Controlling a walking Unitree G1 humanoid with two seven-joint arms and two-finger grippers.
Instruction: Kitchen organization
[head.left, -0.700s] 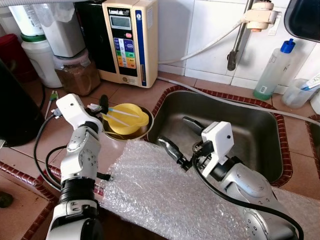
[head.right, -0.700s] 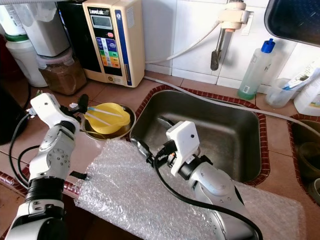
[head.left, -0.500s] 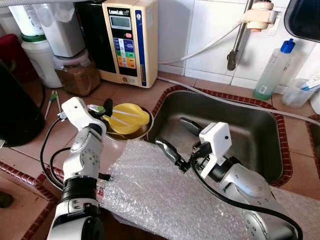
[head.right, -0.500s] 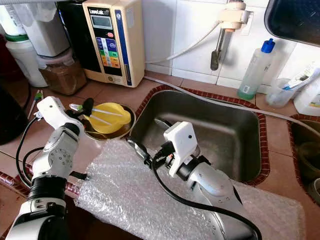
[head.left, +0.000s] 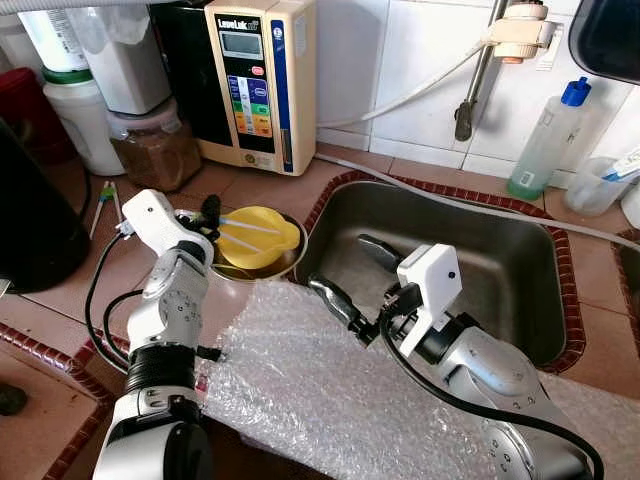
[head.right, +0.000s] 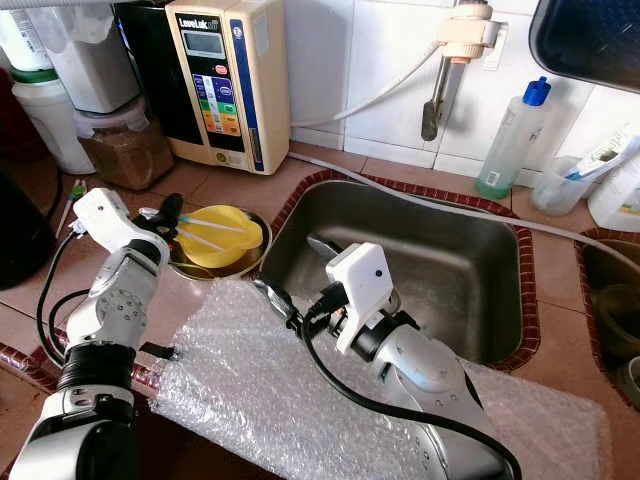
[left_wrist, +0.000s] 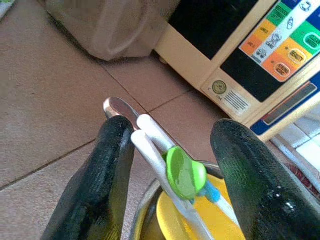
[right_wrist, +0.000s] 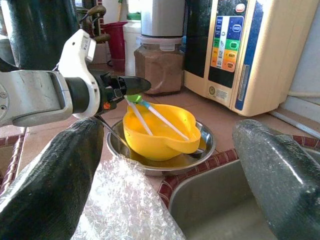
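left gripper (head.left: 205, 214) open at chopsticks (head.left: 245, 234)

The left gripper (head.left: 207, 215) sits at the yellow bowl (head.left: 258, 237), seemingly around white utensils; the right gripper (head.left: 352, 270) spreads over the sink (head.left: 480, 250) edge.

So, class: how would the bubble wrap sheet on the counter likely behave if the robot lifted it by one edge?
The bubble wrap would probably flop, since it already drapes limply over the counter edge. It looks thin and see-through, so likely very light. The open right pincer, hovering by its edge, might find the glossy film slippery.
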